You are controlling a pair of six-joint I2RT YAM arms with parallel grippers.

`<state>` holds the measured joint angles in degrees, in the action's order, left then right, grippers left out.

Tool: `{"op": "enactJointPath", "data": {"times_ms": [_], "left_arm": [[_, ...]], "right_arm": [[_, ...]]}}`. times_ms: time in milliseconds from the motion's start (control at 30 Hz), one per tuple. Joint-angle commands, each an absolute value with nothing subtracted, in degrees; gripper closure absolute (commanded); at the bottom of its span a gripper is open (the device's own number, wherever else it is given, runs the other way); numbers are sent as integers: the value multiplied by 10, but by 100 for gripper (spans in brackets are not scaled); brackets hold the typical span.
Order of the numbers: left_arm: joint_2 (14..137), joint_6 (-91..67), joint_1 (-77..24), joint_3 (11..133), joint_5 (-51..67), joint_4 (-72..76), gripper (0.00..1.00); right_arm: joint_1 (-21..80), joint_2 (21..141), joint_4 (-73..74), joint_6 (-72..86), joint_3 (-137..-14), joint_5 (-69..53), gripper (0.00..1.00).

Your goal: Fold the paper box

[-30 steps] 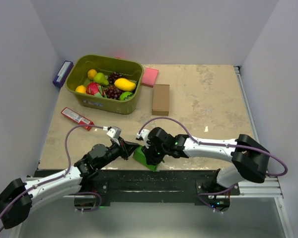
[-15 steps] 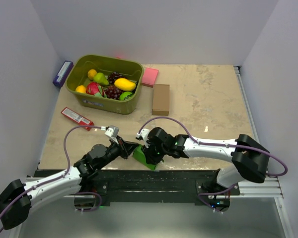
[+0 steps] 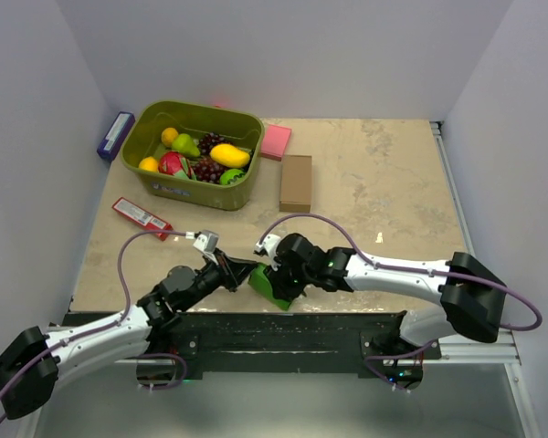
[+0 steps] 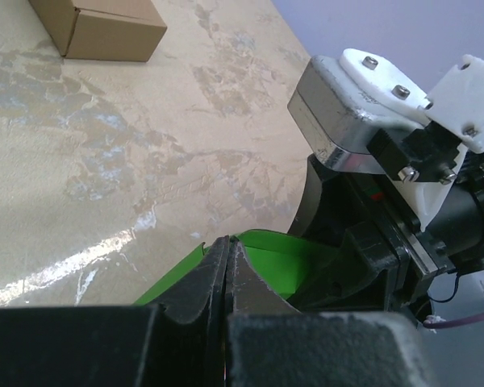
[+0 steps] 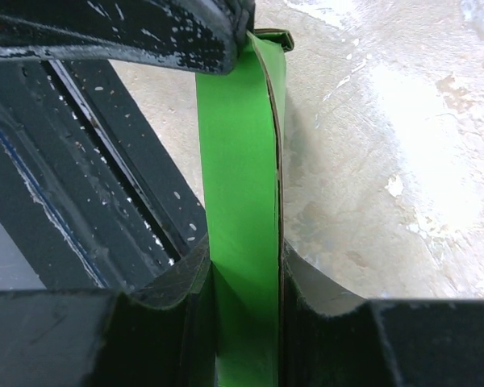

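- right arm elbow: shifted right and slightly lower than 1 s ago.
- right gripper: displaced slightly right; forearm now stretched flatter.
- paper box: carried slightly right with right gripper; less green surface exposed.
- left gripper: tip not shifted, still at left edge of paper box.
- purple cable over right wrist: loop wider.

The white and black left arm reaches from the near left corner toward the middle and stays low. Its black left gripper is squeezed tight, with both fingers pressed flat together. The white and black right arm stretches from the near right and points left. Its black right gripper pinches the bright green card paper box between both fingers. The two grippers' tips sit just beside each other.
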<state>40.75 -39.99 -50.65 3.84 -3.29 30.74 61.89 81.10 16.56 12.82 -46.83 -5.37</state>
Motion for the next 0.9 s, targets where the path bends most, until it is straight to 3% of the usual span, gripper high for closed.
{"op": "enactJointPath", "data": {"times_ms": [0, 467, 500, 567, 600, 700, 867], "left_arm": [[410, -401, -507, -68, -48, 258, 100], [405, -360, -507, -29, -17, 265, 98], [401, -342, -507, -25, -9, 265, 82], [389, -329, -506, -6, -3, 251, 60], [385, -320, -505, -4, -3, 245, 42], [366, -310, -505, 22, 22, 225, 28], [336, -296, -496, 47, 62, 181, 21]], "right_arm": [[590, 772, 207, 163, -465, 66, 100], [590, 758, 195, 148, -461, 31, 100], [590, 763, 192, 135, -461, 19, 100], [589, 768, 180, 120, -459, -24, 100], [589, 771, 178, 106, -460, -36, 100], [590, 783, 175, 91, -467, -96, 100], [590, 787, 189, 73, -488, -176, 100]]}}
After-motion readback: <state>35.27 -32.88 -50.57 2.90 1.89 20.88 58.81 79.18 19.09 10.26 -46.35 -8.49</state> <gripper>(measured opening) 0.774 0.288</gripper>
